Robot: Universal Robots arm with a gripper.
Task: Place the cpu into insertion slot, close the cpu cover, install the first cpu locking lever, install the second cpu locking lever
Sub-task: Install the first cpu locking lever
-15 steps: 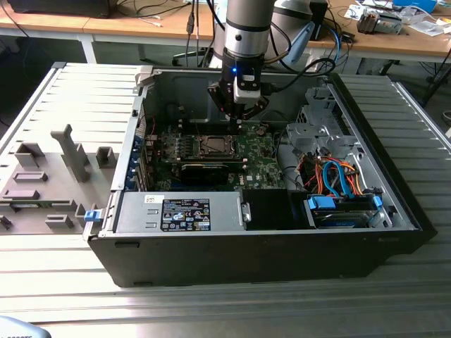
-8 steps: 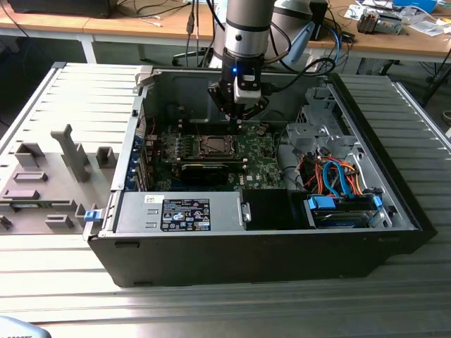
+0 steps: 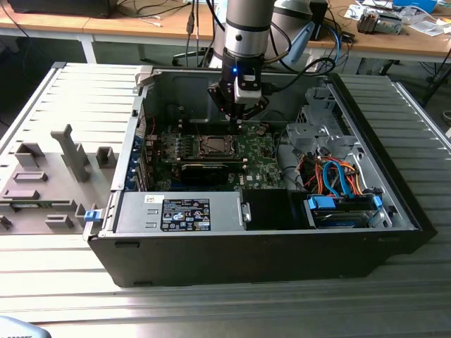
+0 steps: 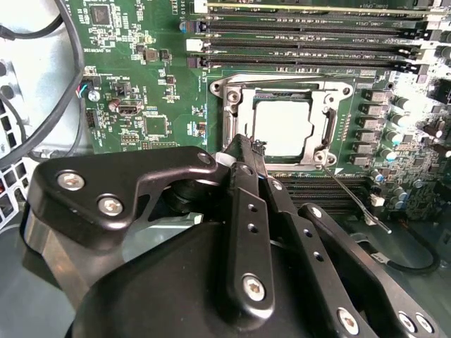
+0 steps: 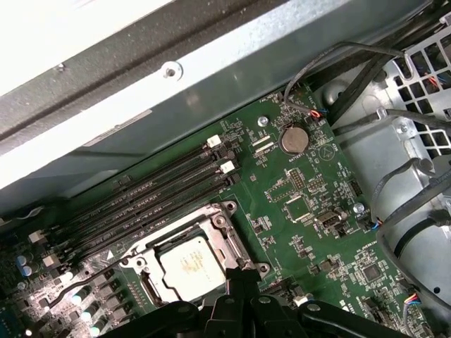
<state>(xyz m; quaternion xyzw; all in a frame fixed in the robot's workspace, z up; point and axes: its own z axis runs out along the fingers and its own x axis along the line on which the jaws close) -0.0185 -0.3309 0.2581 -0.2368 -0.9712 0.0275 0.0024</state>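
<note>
The cpu (image 4: 282,128) lies flat in the insertion slot (image 3: 211,146) on the green motherboard, its silver top facing up (image 5: 189,267). The cpu cover (image 4: 229,116), a silver frame, lies down around it (image 5: 211,224). One thin wire locking lever (image 4: 352,201) sticks out from a socket corner, its free end off the board; it also shows in the first wrist view (image 5: 106,266). My gripper (image 4: 243,146) is shut with nothing between its black fingers. Its tip sits at the edge of the cover, beside the cpu (image 5: 239,278). In the exterior view the gripper (image 3: 239,121) hangs just right of the socket.
The open computer case (image 3: 127,232) walls in the board. Long black memory slots (image 4: 310,32) run beside the socket. A drive cage (image 3: 313,130) and orange and blue cables (image 3: 338,179) lie on the exterior view's right. A grey fixture block (image 3: 70,151) stands outside on the left.
</note>
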